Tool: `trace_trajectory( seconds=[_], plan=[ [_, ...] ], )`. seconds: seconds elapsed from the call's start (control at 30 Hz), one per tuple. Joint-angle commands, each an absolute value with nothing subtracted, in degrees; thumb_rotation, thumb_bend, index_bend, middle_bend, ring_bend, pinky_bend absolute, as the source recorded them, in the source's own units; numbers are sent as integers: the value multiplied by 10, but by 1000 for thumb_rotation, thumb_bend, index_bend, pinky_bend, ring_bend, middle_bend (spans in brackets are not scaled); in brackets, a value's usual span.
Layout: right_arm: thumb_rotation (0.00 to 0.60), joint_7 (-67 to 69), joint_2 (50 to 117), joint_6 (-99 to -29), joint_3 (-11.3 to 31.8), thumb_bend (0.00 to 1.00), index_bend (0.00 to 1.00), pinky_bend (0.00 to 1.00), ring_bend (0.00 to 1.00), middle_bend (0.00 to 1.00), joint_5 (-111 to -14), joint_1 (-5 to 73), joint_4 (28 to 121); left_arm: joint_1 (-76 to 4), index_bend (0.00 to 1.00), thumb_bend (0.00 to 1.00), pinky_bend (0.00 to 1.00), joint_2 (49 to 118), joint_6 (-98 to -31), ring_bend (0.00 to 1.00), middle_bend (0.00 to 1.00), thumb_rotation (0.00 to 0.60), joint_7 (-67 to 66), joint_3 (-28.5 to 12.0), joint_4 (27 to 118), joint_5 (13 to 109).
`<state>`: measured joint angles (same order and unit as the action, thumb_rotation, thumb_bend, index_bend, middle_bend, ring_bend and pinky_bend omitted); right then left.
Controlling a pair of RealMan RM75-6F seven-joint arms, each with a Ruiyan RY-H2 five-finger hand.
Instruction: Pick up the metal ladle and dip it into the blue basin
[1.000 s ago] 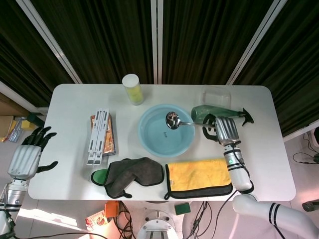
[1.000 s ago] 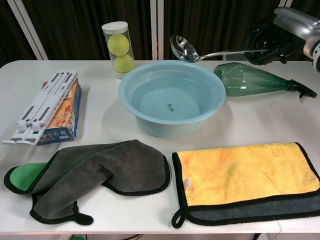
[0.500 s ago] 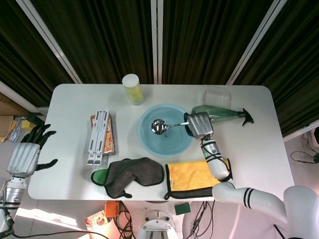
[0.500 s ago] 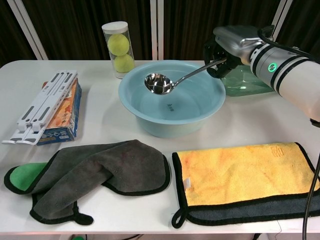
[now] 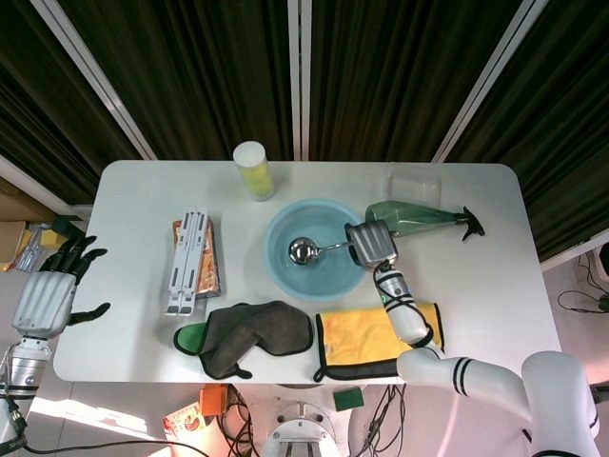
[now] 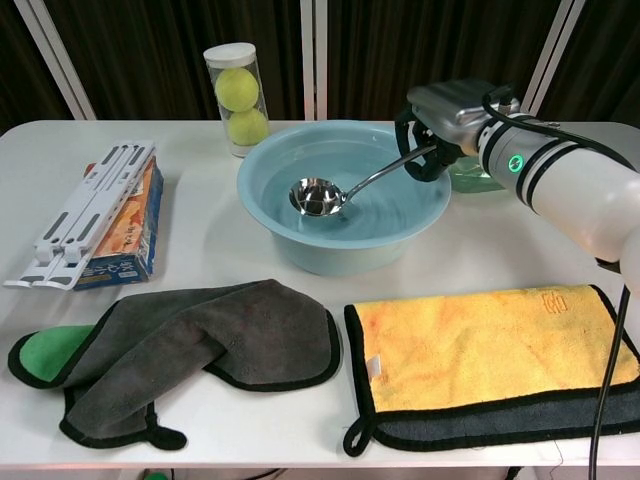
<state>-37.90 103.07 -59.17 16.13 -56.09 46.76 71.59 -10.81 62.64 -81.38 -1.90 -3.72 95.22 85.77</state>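
The metal ladle (image 6: pixel 318 196) has its bowl down inside the blue basin (image 6: pixel 290 237), handle slanting up to the right. In the head view the ladle (image 5: pixel 304 250) shows at the middle of the basin (image 5: pixel 284 276). My right hand (image 6: pixel 440 130) grips the handle's end just over the basin's right rim; the same right hand (image 5: pixel 369 244) shows at the rim from above. My left hand (image 5: pixel 55 290) hangs off the table's left edge, fingers apart, holding nothing.
A green spray bottle (image 6: pixel 505 165) lies behind my right hand. A tube of tennis balls (image 6: pixel 236 97) stands behind the basin. A folded white stand on an orange box (image 6: pixel 95 215) lies at left. A grey cloth (image 6: pixel 195 345) and a yellow cloth (image 6: pixel 490 345) lie at the front.
My right hand has carried the ladle leftward over the basin and lowered it; the ladle's bowl now sits down inside the basin. The left hand has barely moved.
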Motion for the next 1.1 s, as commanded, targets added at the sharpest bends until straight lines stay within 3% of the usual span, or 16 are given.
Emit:
trace_trajectory(
  seconds=[0.03, 0.43, 1.1],
  plan=[
    [600, -380, 1032, -589, 158, 638, 790, 781, 680, 670, -562, 470, 712, -108, 221, 70, 241, 626, -814, 60, 117, 600, -18, -38, 951, 857],
    [600, -379, 1029, -571, 164, 638, 795, 781, 680, 669, -528, 476, 725, -111, 220, 70, 241, 628, -807, 61, 117, 600, -12, -39, 946, 851],
    [600, -457, 942, -609, 187, 636, 808, 781, 680, 670, -436, 496, 866, -118, 220, 70, 241, 626, -785, 60, 116, 600, -19, -38, 954, 834]
  ],
)
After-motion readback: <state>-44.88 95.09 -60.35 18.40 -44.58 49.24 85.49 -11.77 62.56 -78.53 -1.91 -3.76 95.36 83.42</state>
